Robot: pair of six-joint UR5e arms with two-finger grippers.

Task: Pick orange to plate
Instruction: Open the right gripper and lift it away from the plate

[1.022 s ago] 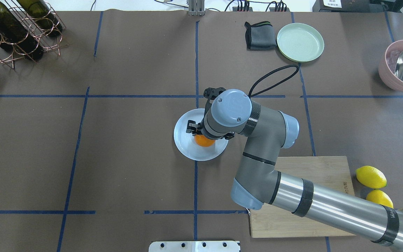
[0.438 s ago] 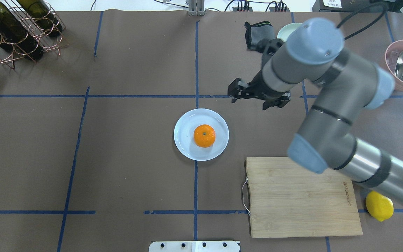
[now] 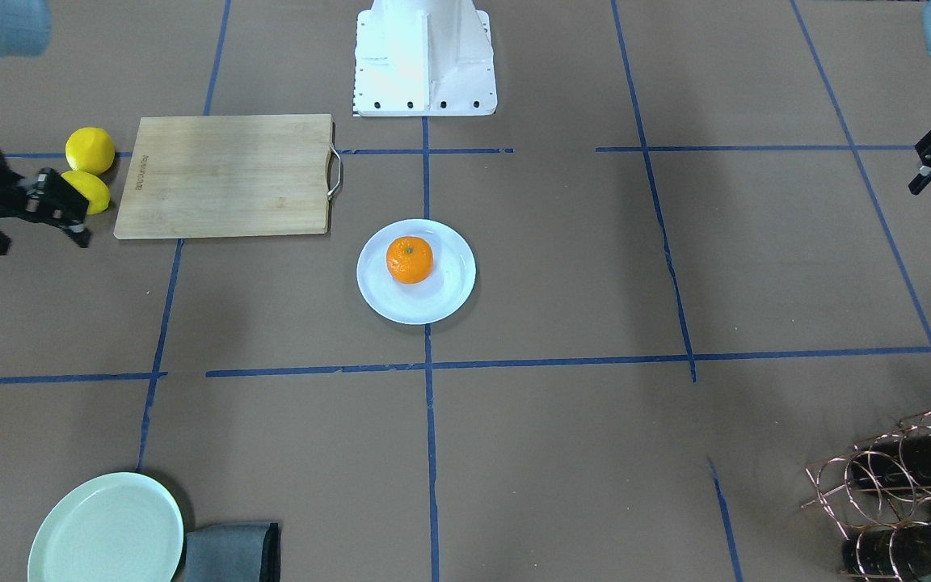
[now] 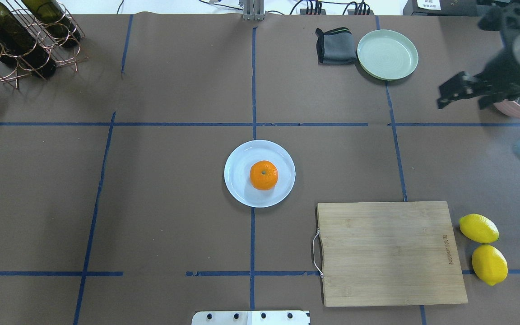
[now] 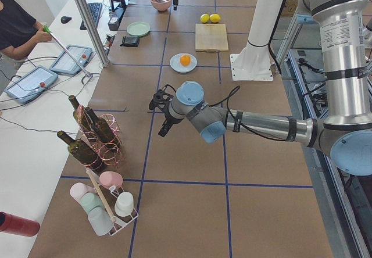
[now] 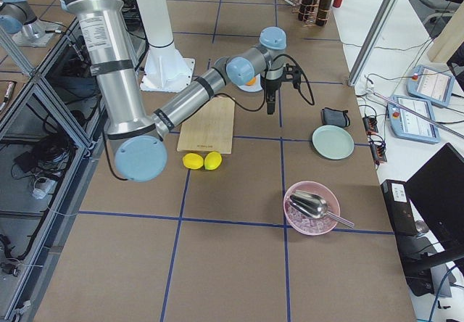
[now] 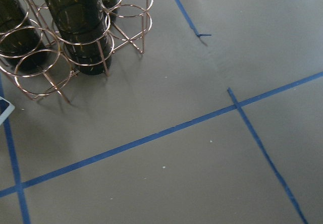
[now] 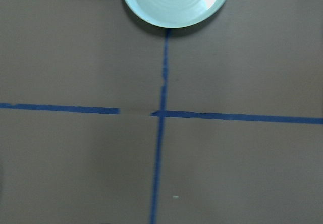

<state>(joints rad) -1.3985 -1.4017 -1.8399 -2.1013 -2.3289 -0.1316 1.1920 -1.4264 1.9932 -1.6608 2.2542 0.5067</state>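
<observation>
Swinging the right gripper [image 4: 461, 100] well away from the plate [image 4: 241, 189], fingers apart and empty, leaving the orange [image 4: 263, 175] resting alone at the plate's middle, likely completing the task, and holding the left gripper [image 3: 922, 171] far from the plate, fingers apart too.

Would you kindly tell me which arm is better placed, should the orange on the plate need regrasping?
Right, probably. The right gripper hangs nearer the orange on the plate than the left gripper does, with its fingers open.
</observation>
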